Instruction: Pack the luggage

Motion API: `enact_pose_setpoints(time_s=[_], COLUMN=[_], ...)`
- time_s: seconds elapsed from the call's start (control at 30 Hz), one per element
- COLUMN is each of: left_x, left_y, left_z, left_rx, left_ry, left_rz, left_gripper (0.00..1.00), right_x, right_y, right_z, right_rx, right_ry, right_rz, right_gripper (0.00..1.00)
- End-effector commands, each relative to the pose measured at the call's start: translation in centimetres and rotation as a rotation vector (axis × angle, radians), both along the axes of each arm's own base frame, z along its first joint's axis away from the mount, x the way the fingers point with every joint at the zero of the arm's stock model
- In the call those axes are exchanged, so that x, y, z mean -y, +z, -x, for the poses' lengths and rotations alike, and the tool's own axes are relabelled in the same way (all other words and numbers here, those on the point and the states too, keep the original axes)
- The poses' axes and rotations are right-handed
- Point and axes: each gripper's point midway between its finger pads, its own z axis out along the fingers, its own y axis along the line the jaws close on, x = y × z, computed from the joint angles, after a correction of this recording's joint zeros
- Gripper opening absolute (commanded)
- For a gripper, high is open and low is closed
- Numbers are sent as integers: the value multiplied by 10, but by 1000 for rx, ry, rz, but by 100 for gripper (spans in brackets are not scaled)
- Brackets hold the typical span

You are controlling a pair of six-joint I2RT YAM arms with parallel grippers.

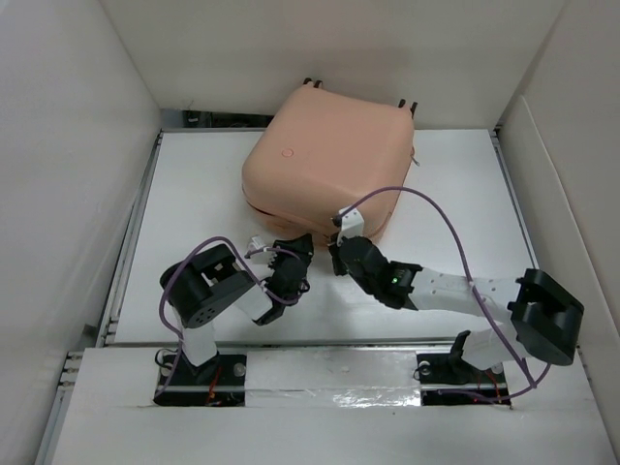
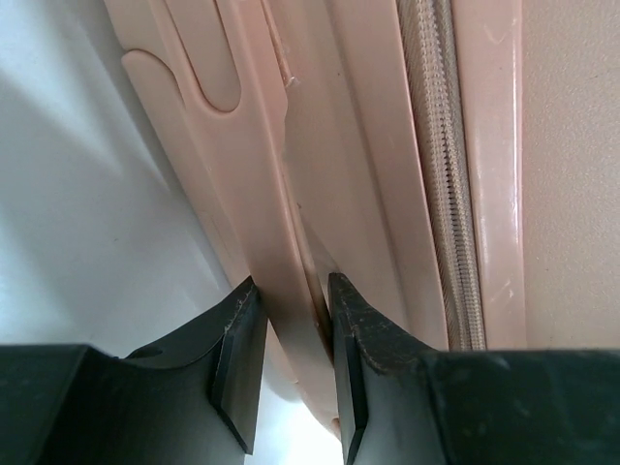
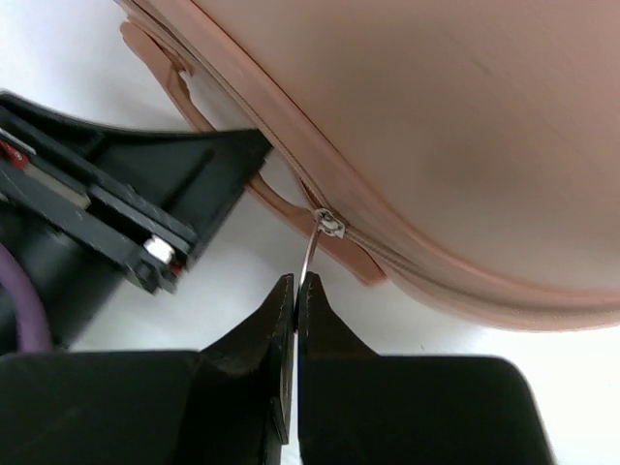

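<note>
Mostly, luggage (image 3: 436, 126) spills past frame.

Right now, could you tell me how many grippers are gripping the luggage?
2. The left gripper clamps the side handle of the luggage; the right gripper pinches its zipper pull, just beside.

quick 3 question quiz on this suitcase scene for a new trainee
1. True or false: the luggage lies wide open.
2. What is the right gripper pinching? A) a wheel B) the zipper pull C) a purple cable
3. Fill in: the left gripper has its fingers either side of the luggage's pink ____.

Key: 1 false, the shell is closed; 2 B; 3 handle.
</note>
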Motion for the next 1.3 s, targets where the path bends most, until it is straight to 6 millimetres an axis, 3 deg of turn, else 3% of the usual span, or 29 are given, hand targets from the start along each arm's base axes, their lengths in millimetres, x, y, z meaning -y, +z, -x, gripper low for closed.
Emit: enact_pose_setpoints(time_s=[0.0, 0.03, 0.07, 0.1, 0.17, 0.27, 0.37, 0.47, 0.5, 0.53, 0.57, 0.6, 0.63, 0.67, 0.73, 0.77, 0.9, 0.93, 0.97, 1.0, 1.03, 1.07, 1.13, 1.17, 1.2, 1.23, 1.27], left_x=[85, 88, 84, 76, 70, 84, 90, 81, 78, 78, 69, 64, 57, 45, 28, 12, -22, -32, -43, -52, -66, -76, -105, -112, -134, -132, -136], left_y=[1, 3, 5, 5, 14, 19, 25, 29, 30, 31, 28, 25, 24, 18, 12, 11, 24, 34, 56, 71, 88, 122, 153, 181, 192, 207, 212], left_z=[37, 39, 43, 40, 40, 53, 56, 64, 67, 72, 78, 83, 83, 91, 91, 94, 98, 95, 97, 94, 89, 87, 69, 59, 42, 27, 15], left_rx=[-8, -1, 16, 20, 59, 83, 103, 117, 124, 130, 122, 110, 103, 73, 44, 29, 12, 29, 61, 86, 122, 184, 230, 265, 262, 258, 257], left_ry=[-401, -419, -425, -408, -431, -481, -499, -513, -523, -548, -558, -566, -561, -566, -542, -521, -444, -391, -364, -320, -245, -199, -70, -28, 59, 54, 66], left_rz=[44, 54, 69, 74, 70, 27, 31, 39, 23, 11, -14, -23, -39, -67, -101, -122, -205, -224, -237, -242, -240, -193, -206, -193, -227, -230, -229], left_gripper=[0, 0, 0, 0, 0, 0, 0, 0, 0, 23, 39, 51, 70, 75, 80, 80, 78, 73, 69, 64, 51, 41, 30, 30, 30, 30, 31], right_x=[-129, -140, -145, -149, -155, -167, -173, -146, -131, -115, -98, -90, -72, -59, -38, -26, 13, 21, 35, 49, 62, 87, 116, 130, 161, 189, 189], right_y=[86, 108, 91, 91, 107, 127, 118, 117, 100, 114, 90, 99, 98, 86, 69, 73, 80, 87, 91, 112, 120, 126, 147, 153, 153, 152, 154], right_z=[94, 92, 90, 88, 92, 114, 118, 111, 108, 110, 109, 108, 110, 112, 110, 109, 101, 97, 88, 80, 70, 46, 21, 6, -17, -38, -40], right_rx=[-45, -18, -62, -67, -26, -33, -57, -38, -49, -28, -58, -47, -50, -73, -82, -77, -67, -47, -26, 28, 70, 100, 167, 194, 209, 202, 203], right_ry=[511, 526, 519, 499, 526, 660, 689, 595, 546, 531, 487, 470, 443, 421, 365, 345, 247, 227, 185, 143, 102, -10, -107, -160, -261, -346, -347], right_rz=[-334, -381, -316, -296, -360, -440, -411, -432, -396, -417, -357, -364, -366, -320, -291, -297, -280, -280, -269, -304, -292, -282, -284, -287, -270, -256, -257], right_gripper=[0, 0, 0, 0, 0, 0, 0, 0, 0, 0, 9, 19, 31, 49, 62, 71, 77, 74, 53, 38, 22, 0, 0, 0, 0, 0, 0])
